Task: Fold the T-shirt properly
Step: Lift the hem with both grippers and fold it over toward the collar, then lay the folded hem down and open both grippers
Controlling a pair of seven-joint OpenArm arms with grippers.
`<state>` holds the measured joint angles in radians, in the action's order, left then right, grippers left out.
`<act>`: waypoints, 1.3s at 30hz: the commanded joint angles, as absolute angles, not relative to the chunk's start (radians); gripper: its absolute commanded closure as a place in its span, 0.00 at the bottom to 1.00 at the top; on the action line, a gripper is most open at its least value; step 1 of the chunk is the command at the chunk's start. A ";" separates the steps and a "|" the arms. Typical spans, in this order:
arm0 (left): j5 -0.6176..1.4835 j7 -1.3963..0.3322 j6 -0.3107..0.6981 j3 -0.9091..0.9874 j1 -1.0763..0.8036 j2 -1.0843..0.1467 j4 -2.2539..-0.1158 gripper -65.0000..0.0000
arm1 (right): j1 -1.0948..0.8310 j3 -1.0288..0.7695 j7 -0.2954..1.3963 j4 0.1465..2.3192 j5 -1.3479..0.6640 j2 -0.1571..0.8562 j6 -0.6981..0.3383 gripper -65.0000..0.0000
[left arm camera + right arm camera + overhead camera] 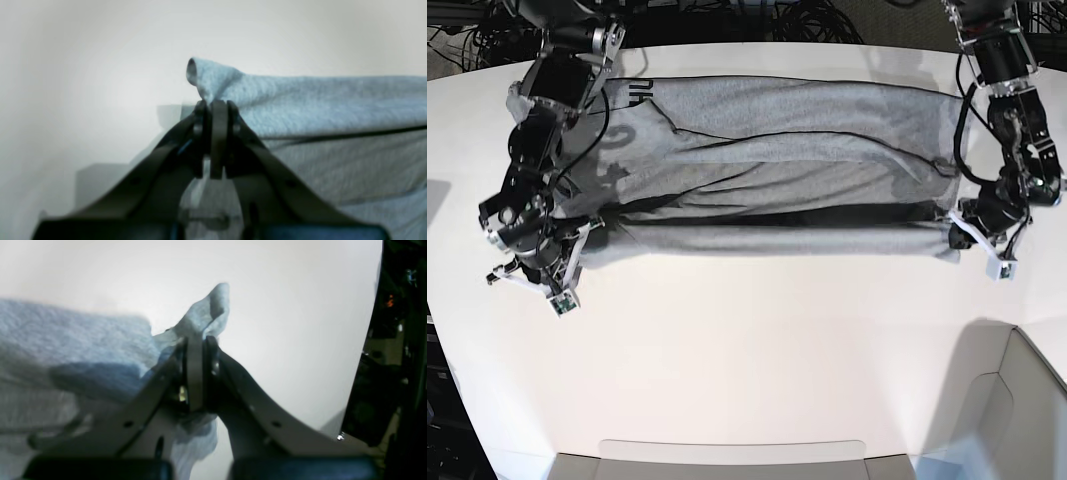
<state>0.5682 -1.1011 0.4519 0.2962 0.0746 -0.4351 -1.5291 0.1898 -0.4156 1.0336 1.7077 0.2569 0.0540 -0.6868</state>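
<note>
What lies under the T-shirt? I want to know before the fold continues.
Under the T-shirt only the white table shows, bare around its edges. Its lower edge is pinched by the left end effector and right end effector. Anything beneath the fabric is covered.
</note>
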 commanded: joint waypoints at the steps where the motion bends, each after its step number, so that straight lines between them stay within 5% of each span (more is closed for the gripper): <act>1: 0.572 -1.090 0.450 0.303 0.070 -0.458 -1.566 1.00 | 0.189 -0.418 1.030 1.748 0.252 0.061 -0.698 1.00; 21: 0.573 -1.092 0.452 0.395 -0.193 -0.458 -1.748 1.00 | -0.093 -0.421 1.036 2.035 0.251 0.056 -0.698 1.00; 39: 0.570 -1.092 0.453 0.397 -0.315 -0.458 -1.848 1.00 | -0.260 -0.423 1.084 2.052 0.251 0.050 -0.698 1.00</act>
<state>0.5686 -1.1027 0.4561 0.3862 -0.3187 -0.4404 -1.8324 -0.2687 -0.4187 1.0882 2.0338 0.2432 0.0433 -0.6868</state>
